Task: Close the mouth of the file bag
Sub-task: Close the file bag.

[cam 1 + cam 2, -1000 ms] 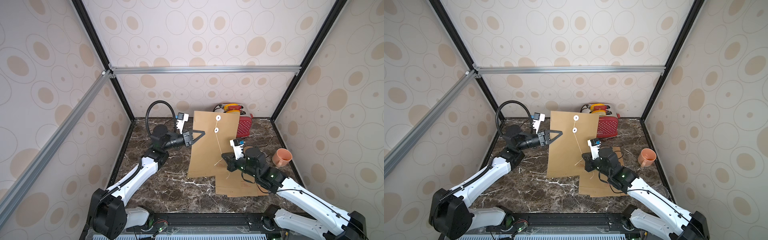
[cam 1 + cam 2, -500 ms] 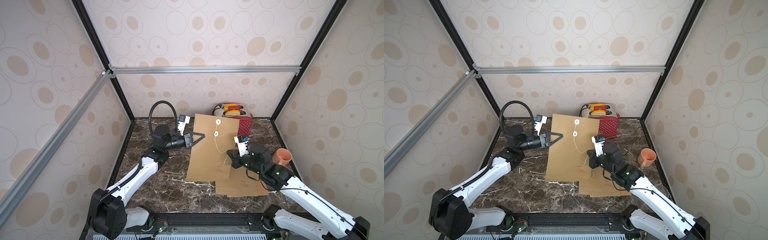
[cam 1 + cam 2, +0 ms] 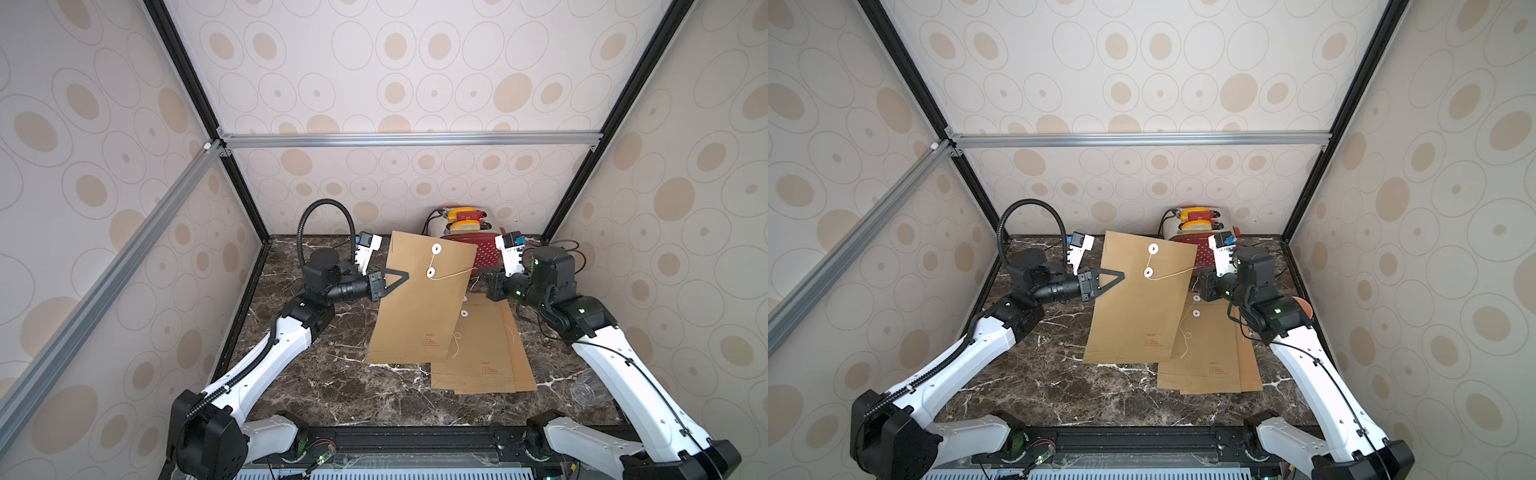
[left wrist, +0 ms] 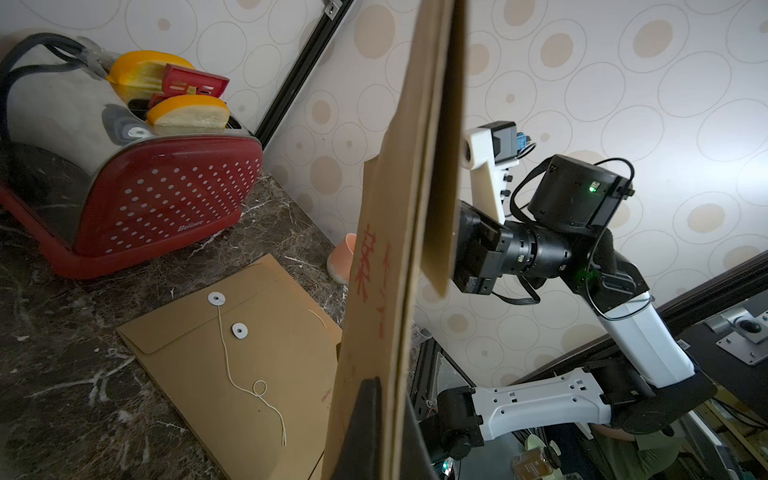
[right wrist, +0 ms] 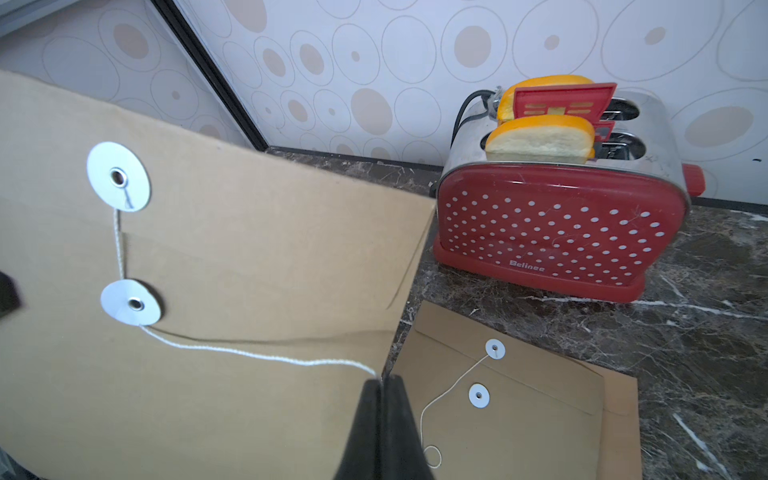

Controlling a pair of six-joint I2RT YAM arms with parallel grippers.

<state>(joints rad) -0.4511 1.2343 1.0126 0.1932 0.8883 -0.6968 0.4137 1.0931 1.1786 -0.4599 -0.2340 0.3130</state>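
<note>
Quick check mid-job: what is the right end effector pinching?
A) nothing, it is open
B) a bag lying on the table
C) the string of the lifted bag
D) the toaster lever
C: in the right wrist view the shut right end effector pinches the white string that runs from the lifted bag.

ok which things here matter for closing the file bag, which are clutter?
Job: upright brown paper file bag, its white tie string, left gripper clamping the bag's edge, right gripper pinching the string.
Clutter: flat stack of brown envelopes, red dotted toaster with bread, orange cup.
</note>
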